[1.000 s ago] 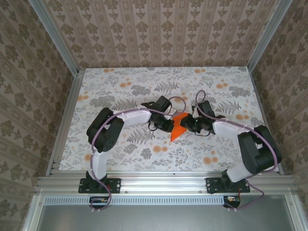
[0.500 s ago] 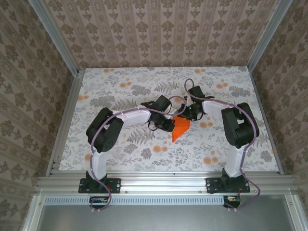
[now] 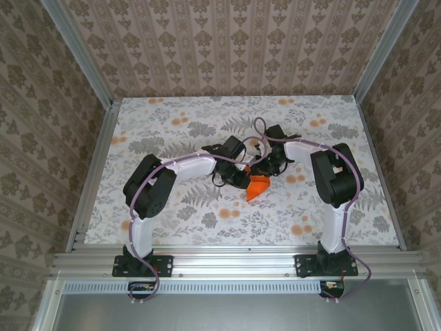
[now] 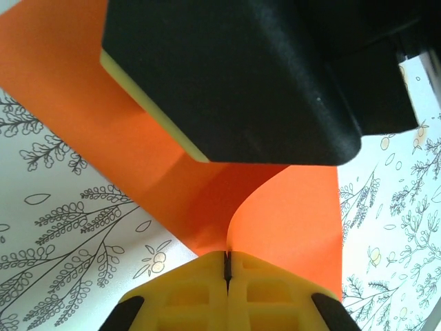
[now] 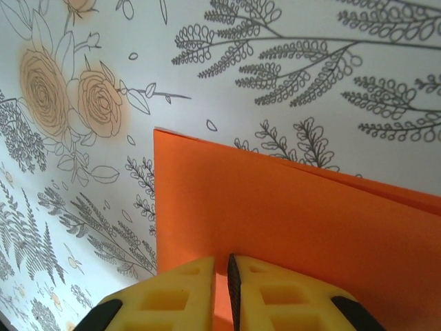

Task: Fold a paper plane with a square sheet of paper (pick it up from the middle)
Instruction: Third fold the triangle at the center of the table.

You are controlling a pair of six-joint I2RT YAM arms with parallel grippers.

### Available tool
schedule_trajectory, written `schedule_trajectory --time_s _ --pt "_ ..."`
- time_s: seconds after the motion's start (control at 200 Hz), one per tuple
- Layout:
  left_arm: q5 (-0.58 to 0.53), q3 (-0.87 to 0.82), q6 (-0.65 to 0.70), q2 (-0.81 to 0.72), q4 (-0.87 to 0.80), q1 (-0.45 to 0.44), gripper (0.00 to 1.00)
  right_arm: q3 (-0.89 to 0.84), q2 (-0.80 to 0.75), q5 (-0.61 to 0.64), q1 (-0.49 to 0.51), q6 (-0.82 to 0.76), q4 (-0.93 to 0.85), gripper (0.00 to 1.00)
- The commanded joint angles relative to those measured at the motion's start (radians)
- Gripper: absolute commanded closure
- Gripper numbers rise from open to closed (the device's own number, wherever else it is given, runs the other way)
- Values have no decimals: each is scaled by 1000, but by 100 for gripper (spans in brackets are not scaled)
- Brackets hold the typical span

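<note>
Coming from opposite sides, the closed left gripper and part-open right gripper meet at the square sheet of paper, near the middle of the table and well apart from every edge. From the left wrist, closed fingertips clamp a curling paper edge, which opposing pulls could tear. From the right wrist, part-open pads are at the folded sheet, and any slip would skew the crease.

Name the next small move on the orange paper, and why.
Probably lower the right gripper to flatten the paper's edge: the thin bright orange paper sheet curves upward in a soft bend from the left gripper, and only the left gripper is shut on it.
</note>
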Motion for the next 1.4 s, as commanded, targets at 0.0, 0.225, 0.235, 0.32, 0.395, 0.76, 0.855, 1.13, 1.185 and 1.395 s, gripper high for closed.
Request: schedule_trajectory --time_s 0.0,0.225,0.235,0.32,0.395,0.76,0.855,1.13,1.185,1.395 --pt "13 25 18 15 -17 -12 100 22 19 9 12 -39 -85 81" --pt "34 20 17 27 -26 -37 99 56 -28 17 8 -6 -78 75" --pt "35 20 17 27 -26 -38 99 57 -32 16 9 -6 -79 75" --pt "44 23 13 26 -26 -49 98 54 -66 18 6 8 -75 72" --pt "36 24 11 28 -29 -60 98 42 -108 39 2 25 -74 70" --pt "-18 67 10 56 -55 -112 98 -182 -399 59 -80 176 16 67" --pt "-32 66 8 64 -53 -118 99 -296 -498 30 -80 228 71 71" --pt "-59 60 8 62 -28 -111 99 -598 -708 16 -80 354 180 81" --pt "-56 60 8 62 -27 -109 99 -628 -730 32 -81 351 172 81" --pt "-39 51 1 45 -2 -98 99 -687 -758 8 -85 359 185 82"
